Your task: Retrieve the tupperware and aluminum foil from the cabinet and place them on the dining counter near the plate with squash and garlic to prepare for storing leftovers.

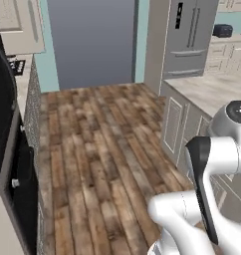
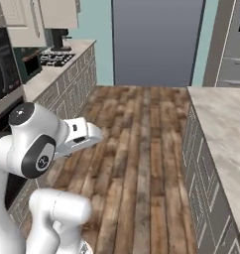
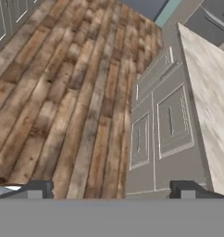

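In the hand view the gripper [image 3: 111, 190] stands wide open with nothing between its two dark square finger tips [image 3: 37, 190]; it hangs above the floor, just beside the front of a counter.

The floor [image 3: 63, 92] is made of long wooden planks, brown and grey, with a worn, streaky grain.

The counter nearest to the hand is the dining counter [image 3: 208, 102]. Its top is a pale beige-grey stone with soft marbled veins, flat and smooth, with a straight edge. Under the top there are grey panels [image 3: 171, 120] with thin pale rectangular frames. In the hand view this counter lies to the right of the gripper and reaches away toward the top of the picture. From the right base view the same stone top [image 2: 223, 129] runs along the right side, and from the left base view it shows [image 1: 212, 89] behind the white arm [image 1: 212, 169].

Farther away stands a grey steel fridge [image 1: 189, 35] with slim vertical handles. On the opposite side is a wall counter with a stove [image 2: 57, 58], and above it a cream-beige cabinet [image 2: 57, 12]. At the far end a flat grey-blue wall panel [image 2: 156, 42] stands between teal walls.
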